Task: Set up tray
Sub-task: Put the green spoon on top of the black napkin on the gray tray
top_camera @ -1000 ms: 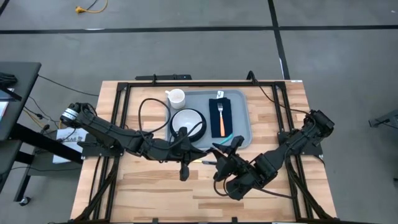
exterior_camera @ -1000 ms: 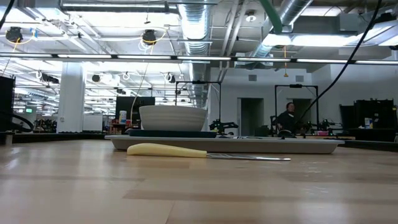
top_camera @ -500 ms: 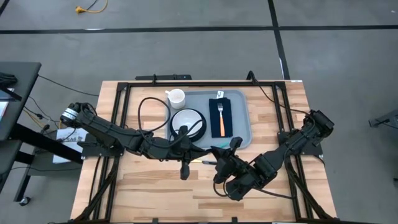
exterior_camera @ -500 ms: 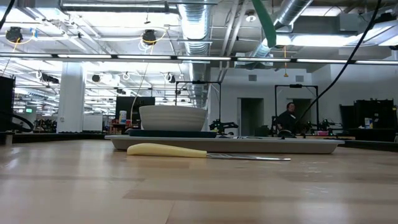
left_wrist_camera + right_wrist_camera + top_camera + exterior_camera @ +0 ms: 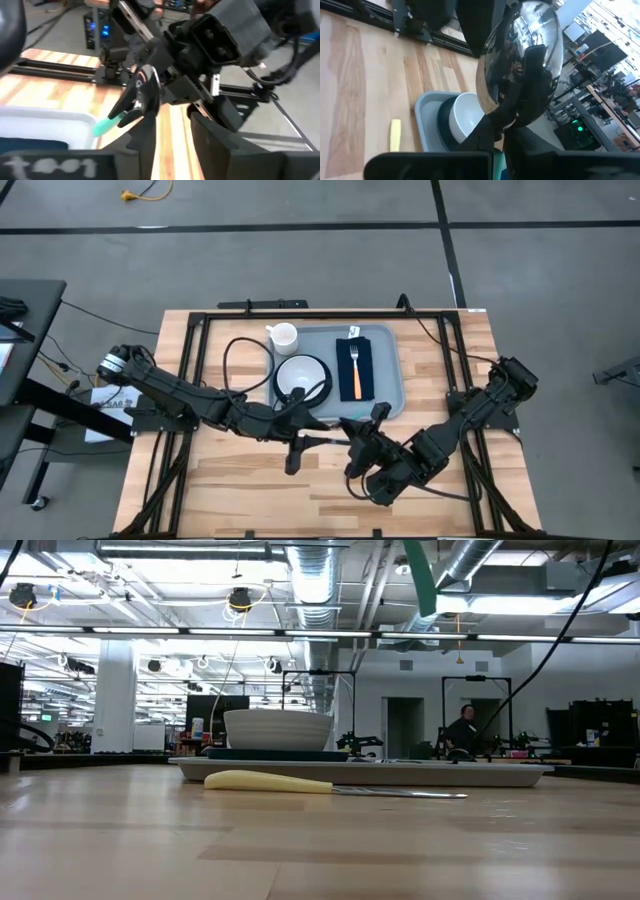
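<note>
The grey-blue tray (image 5: 390,375) lies at the table's middle far side. It carries a white bowl (image 5: 299,375) on a dark plate and a navy napkin (image 5: 345,370) with an orange-handled fork (image 5: 357,377). My right gripper (image 5: 352,428) hangs over the table near the tray's front edge, shut on a metal spoon (image 5: 520,55) with a teal handle. My left gripper (image 5: 172,150) faces it, open, fingers level, close to the spoon; I cannot tell whether it touches. A yellow-handled knife (image 5: 265,781) lies flat on the table in front of the tray. My right gripper pinches the spoon's teal handle (image 5: 498,159) between its two fingers. The handle's free end (image 5: 107,125) sticks out past the fingers toward the tray. The spoon's bowl (image 5: 520,55) stands up beyond the fingers. The whole spoon is lifted clear of the table.
A white cup (image 5: 283,337) stands at the tray's far left corner. Dark frame rails (image 5: 300,313) run along the table's far and side edges. Bare wood (image 5: 250,490) spans the table's near half. A person (image 5: 462,730) shows far off in the room.
My left gripper has opened beside the spoon, and my right gripper has shut on the spoon's handle. Both arms have stayed where they were. The teal handle has shifted slightly in the low view.
</note>
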Tool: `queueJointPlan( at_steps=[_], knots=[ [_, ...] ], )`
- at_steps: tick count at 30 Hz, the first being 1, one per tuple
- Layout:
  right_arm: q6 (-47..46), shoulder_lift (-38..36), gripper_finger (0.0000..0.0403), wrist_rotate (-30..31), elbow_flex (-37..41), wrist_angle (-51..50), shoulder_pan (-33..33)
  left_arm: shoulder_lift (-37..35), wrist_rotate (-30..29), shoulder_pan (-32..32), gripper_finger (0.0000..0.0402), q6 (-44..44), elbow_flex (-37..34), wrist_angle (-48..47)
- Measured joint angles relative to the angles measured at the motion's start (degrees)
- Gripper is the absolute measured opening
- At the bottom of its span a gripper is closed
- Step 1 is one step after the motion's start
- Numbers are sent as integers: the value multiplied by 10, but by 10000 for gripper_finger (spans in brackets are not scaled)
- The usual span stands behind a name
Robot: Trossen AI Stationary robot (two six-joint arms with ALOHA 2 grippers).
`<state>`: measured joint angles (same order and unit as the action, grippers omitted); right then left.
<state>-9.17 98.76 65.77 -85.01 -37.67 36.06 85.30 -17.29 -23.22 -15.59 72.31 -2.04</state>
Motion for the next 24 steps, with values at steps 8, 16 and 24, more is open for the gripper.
queueJointPlan(
  at_steps=[8,16,24],
  knots=[
    [-4,0,3,5,0,0,-2,-47,23,-10,147,4,0,-29],
    [-15,0,2,-41,-27,-21,-12,-123,-28,-30,146,12,0,-88],
    [-119,-30,1,-240,-55,-77,-104,-151,-137,-41,145,2,0,-228]
  ],
)
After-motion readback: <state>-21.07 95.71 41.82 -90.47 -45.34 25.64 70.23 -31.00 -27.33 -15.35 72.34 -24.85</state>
